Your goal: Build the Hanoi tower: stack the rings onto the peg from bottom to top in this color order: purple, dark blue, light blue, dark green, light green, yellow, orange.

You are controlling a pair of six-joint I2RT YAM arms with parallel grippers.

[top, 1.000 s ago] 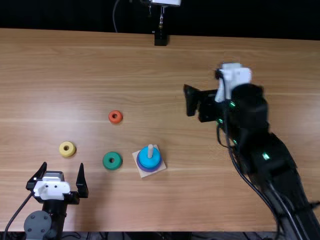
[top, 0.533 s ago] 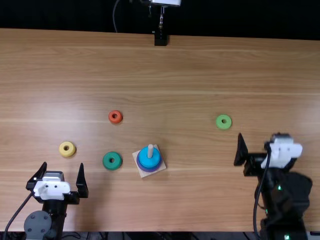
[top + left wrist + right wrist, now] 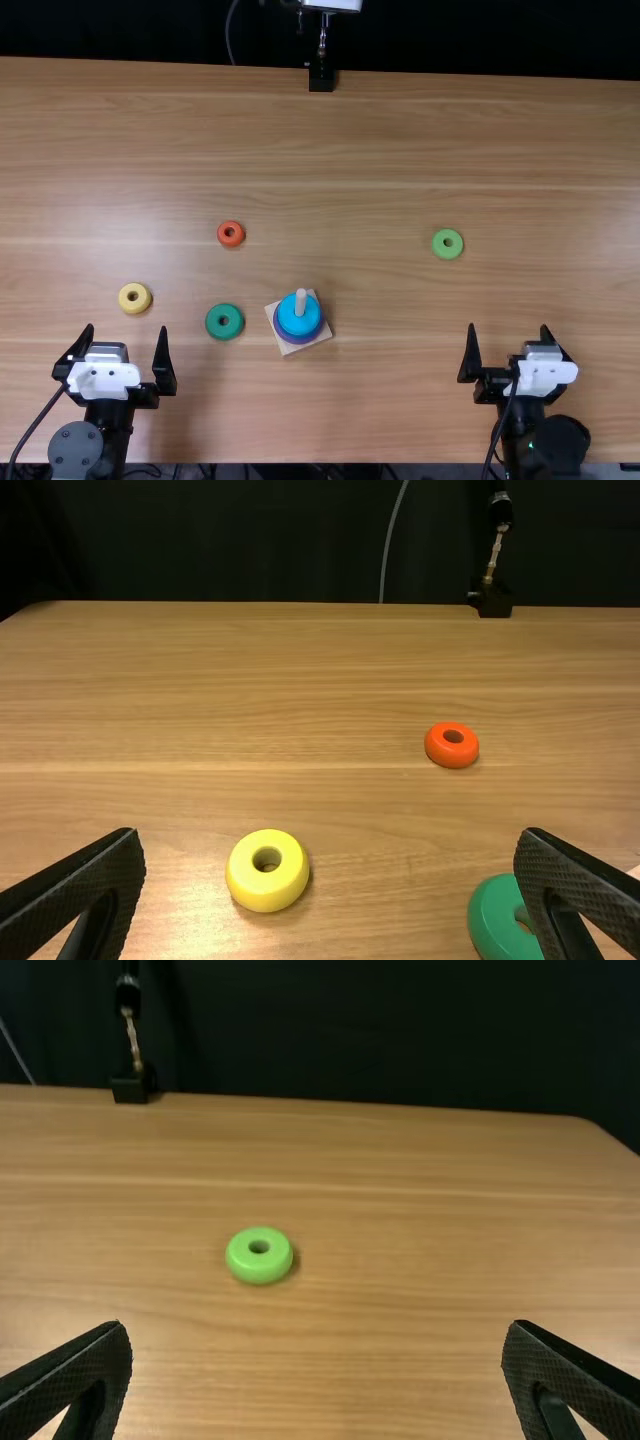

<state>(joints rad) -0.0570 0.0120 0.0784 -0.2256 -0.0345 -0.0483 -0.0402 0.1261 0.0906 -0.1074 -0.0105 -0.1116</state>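
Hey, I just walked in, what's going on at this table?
Nothing is being handled: the left gripper and right gripper are empty, jaws open. A round light blue ring sits topmost on a pale peg. The dark green ring, light green ring, yellow ring and orange ring lie loose on the light brown wooden table.

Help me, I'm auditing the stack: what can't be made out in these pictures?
Top view: how many rings sit under the light blue ring, which covers most of what is beneath.
Top view: the lower part of the peg, hidden by the rings around it.
Left wrist view: part of the dark green ring, behind the left gripper and cut by the bottom edge.
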